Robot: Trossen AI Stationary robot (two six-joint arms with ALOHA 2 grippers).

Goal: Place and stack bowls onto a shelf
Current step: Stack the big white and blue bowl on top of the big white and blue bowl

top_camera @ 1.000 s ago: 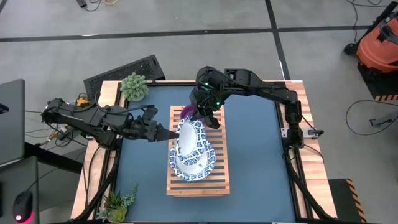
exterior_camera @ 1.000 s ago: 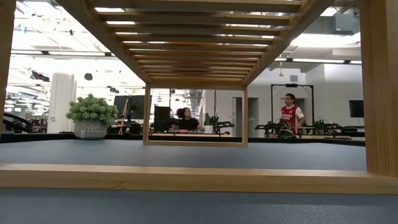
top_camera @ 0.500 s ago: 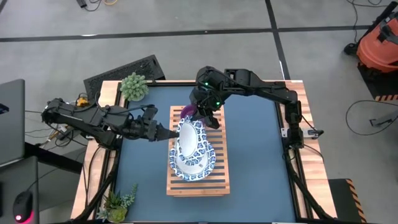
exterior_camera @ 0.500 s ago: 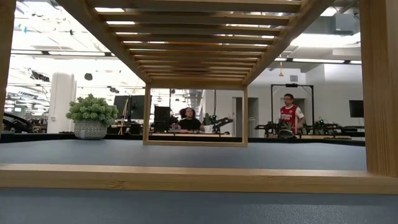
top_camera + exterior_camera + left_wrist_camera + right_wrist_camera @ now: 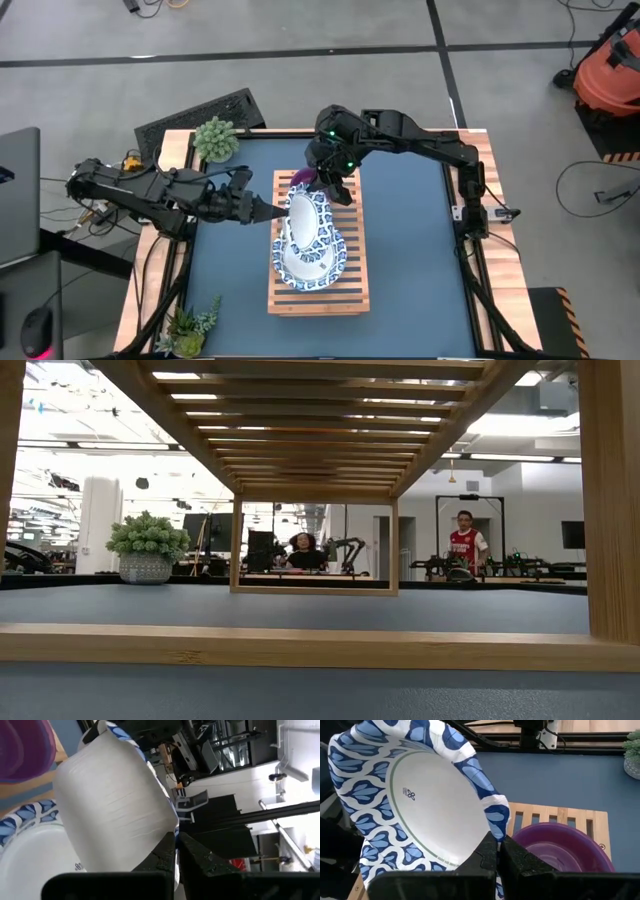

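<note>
On the light-wood slatted shelf lies a stack of white dishes with blue patterned rims. A further dish stands tilted on edge above that stack, between both grippers. The purple bowl sits at the shelf's far end. My left gripper is shut on the tilted dish from the left. My right gripper is shut on it from the far side. The low view shows only the shelf's underside, no gripper and no bowl. My left gripper pinches the tilted dish's rim on its left side between the two fingers, coming level from the table's left. The dish's white underside faces this wrist camera. My right gripper pinches the same dish's blue patterned rim at its far edge, coming from above and the far side. The dish stands steeply tilted over the stack; whether its lower edge rests on the stack I cannot tell.
A potted plant stands at the table's far left corner and another at the near left. The dark blue tabletop lies bare to the shelf's right. People sit and stand in the room beyond.
The held dish has tipped a little steeper on edge over the stack, and my left gripper has closed on its rim while my right has stayed shut on it. Neither arm has moved much.
</note>
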